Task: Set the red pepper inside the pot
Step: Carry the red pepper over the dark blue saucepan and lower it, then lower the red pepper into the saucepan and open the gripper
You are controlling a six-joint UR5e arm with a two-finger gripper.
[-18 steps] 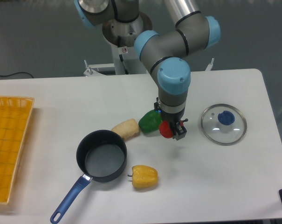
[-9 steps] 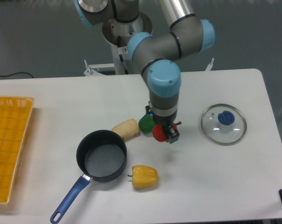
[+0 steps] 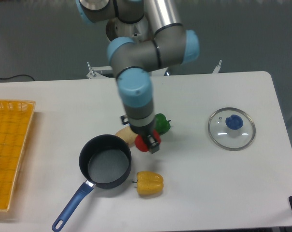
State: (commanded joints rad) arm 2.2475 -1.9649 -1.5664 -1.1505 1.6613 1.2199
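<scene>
Yellow tray (image 3: 10,145): at the far left edge of the table, a grid-patterned mesh floor, cut off by the frame; a bit of something orange-red shows at its left rim, too little to tell what.
Pot (image 3: 105,161): dark round saucepan with a grey inside, standing upright on the white table (image 3: 223,193); its blue handle (image 3: 72,205) runs down and to the left toward the front edge. Nothing lies in it.
Pale bread-like piece (image 3: 126,136): just behind the pot's right rim, partly hidden by the arm.
Yellow pepper (image 3: 149,183): on the table just right of the pot, near its front.
Arm (image 3: 136,87): grey tubes with light blue joint caps, reaching down from the top of the frame to the middle of the table.
Gripper (image 3: 148,142): pointing down, its two fingers pinched on the red pepper.
Red pepper (image 3: 143,143): held between the fingers, just right of the pot's rim and above the table, not over the pot's opening.
Green pepper (image 3: 161,123): just behind and right of the gripper, partly hidden by it.
Glass lid (image 3: 231,128): flat on the table well to the right, blue knob up.
Writing: a small sticker on the robot base at the top is too blurred to read; no brand or label can be made out.
</scene>
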